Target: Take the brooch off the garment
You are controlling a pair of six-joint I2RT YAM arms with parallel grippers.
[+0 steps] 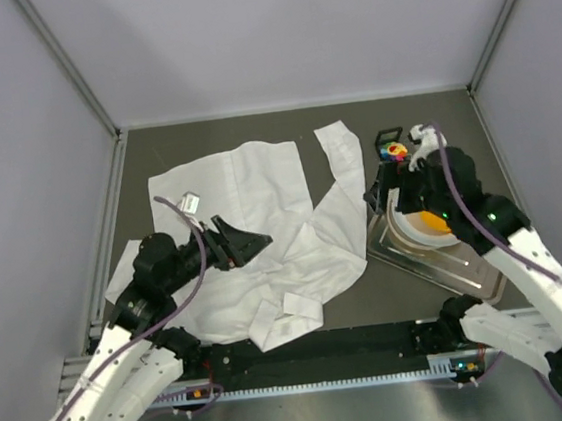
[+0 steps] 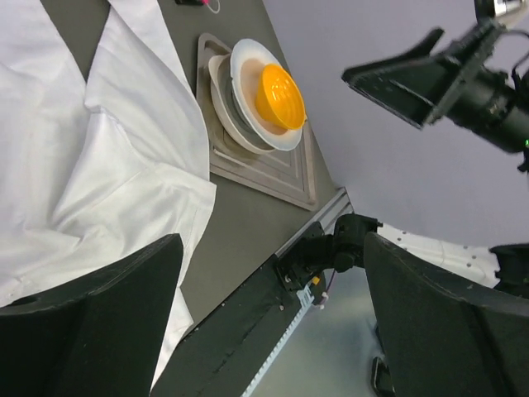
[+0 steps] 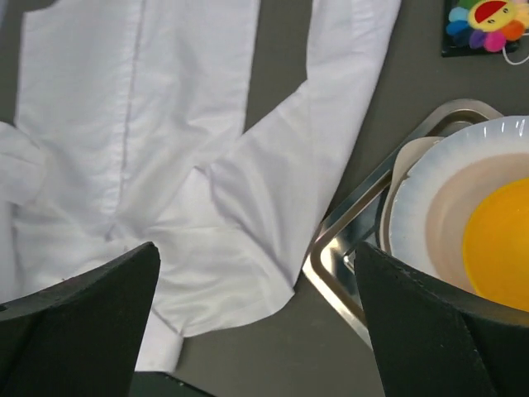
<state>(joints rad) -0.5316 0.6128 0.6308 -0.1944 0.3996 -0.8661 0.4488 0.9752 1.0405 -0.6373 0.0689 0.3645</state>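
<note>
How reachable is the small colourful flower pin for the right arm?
Probably yes: the small colourful flower pin lies uncovered beside the white creased shirt, close ahead of the open right pincer, nothing between them.

Below the right gripper [image 3: 256, 273], toward its right side, we see a steel tray [image 3: 331, 248] on the dark surface [image 3: 281, 41]. Stacked white plates [image 3: 421, 207] sit in it with an orange bowl [image 3: 496, 240] on top, well apart from the left gripper [image 1: 247, 242].
</note>
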